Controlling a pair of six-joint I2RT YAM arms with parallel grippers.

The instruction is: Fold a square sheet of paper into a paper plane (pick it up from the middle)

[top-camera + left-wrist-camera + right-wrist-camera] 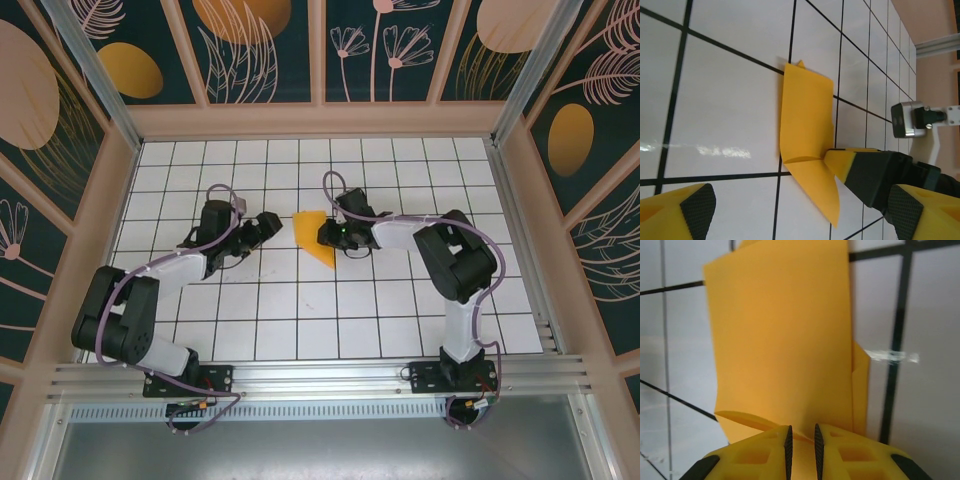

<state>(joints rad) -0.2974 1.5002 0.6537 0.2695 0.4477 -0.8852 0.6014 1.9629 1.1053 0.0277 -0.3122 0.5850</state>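
The square sheet of paper [314,238] lies folded and orange-yellow on the white grid table, one flap curling up [807,125]. My right gripper [326,236] reaches in from the right, and its narrow jaws pinch the paper's right edge where a crease ends [841,161]. In the right wrist view the paper [785,340] runs between the nearly closed yellow fingers of that gripper [802,441]. My left gripper [270,228] stands wide open just left of the paper, not touching it. In its own view, the left gripper [805,212] has a fingertip [697,205] at each lower corner.
Pink-framed painted walls [320,120] close in the table on three sides. An aluminium rail [300,378] runs along the near edge. The right arm's wrist camera [906,120] hangs beyond the paper. Bare tiles [330,320] lie between the grippers and the arm bases.
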